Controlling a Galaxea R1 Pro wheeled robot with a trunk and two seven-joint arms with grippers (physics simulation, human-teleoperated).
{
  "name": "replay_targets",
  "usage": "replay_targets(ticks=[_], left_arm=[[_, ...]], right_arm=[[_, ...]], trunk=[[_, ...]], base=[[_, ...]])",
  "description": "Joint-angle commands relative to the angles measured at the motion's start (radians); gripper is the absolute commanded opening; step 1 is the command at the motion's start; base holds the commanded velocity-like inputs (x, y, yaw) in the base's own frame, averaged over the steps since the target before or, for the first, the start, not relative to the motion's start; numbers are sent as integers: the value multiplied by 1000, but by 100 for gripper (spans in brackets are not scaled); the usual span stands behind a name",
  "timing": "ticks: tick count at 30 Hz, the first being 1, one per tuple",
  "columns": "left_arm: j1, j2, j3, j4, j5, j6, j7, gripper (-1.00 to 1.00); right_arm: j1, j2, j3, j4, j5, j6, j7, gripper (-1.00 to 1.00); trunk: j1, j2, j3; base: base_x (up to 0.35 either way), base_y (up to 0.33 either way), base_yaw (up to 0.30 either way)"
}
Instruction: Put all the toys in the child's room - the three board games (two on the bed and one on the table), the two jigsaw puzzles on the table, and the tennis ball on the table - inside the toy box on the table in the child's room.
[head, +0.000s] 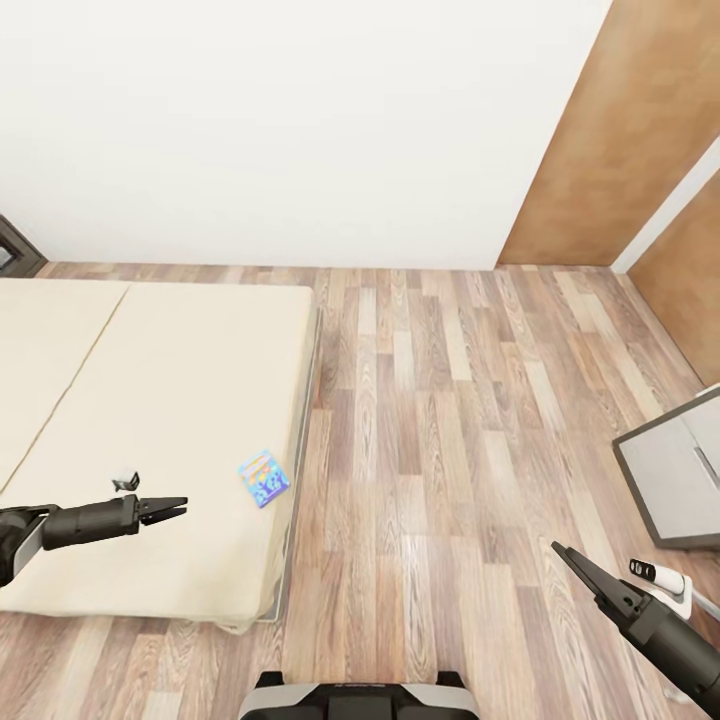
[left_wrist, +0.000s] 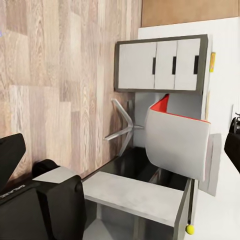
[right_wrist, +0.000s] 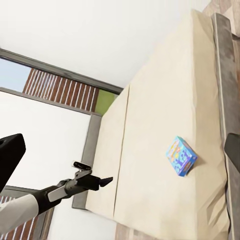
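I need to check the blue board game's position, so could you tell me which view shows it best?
The right wrist view: the blue board game appears large, showing its thickness, near the bed edge. The head view shows it smaller, flat on the mattress.

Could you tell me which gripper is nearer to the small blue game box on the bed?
Left. The left gripper hovers over the bed beside the blue game box; the right gripper is across the floor.

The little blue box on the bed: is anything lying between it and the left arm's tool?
Nothing: in the head view, only bare beige mattress lies between the left tool and the blue box.
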Motion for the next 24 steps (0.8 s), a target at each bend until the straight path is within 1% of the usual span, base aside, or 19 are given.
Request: replay_targets(ticks=[1, 15, 19, 24], left_arm=[[-1, 0, -1, 0, 0, 11, -4, 100], [0, -6, -2, 0, 0, 11, -3, 100], [0, -13, -1, 0, 0, 11, 25, 100], [0, -21, 0, 0, 0, 11, 40, 100]], right_arm=[[0, 0, 0, -1, -6, 7, -1, 100], [0, -1, 0, -1, -7, 7, 0, 100], [0, -1, -1, -1, -7, 7, 0, 100], [0, -1, -1, -1, -6, 7, 0, 100]], trunk=[[1, -1, 1], [1, -1, 24], [1, -1, 30], [1, -1, 38]], base=[[0, 0, 0], [0, 0, 0], [0, 0, 0], [0, 0, 0]])
